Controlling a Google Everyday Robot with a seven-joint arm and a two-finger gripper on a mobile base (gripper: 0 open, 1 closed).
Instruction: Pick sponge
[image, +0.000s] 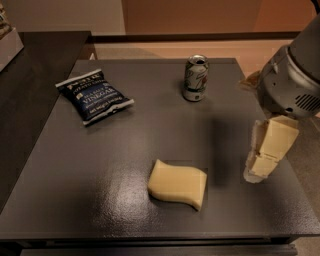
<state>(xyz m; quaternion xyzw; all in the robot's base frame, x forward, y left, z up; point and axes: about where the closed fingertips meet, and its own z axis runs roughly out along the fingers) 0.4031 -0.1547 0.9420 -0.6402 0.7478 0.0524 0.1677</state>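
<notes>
The sponge (178, 184) is a pale yellow foam slab with wavy edges, lying flat on the dark table (100, 165) near its front edge, a little right of centre. My gripper (259, 171) hangs from the grey arm at the right, above the table's right side. It is to the right of the sponge and apart from it, holding nothing that I can see.
A silver soda can (195, 78) stands upright at the back of the table. A dark blue chip bag (94, 96) lies at the back left. A second dark surface (30, 80) adjoins on the left. Bare tabletop lies between the sponge and the gripper.
</notes>
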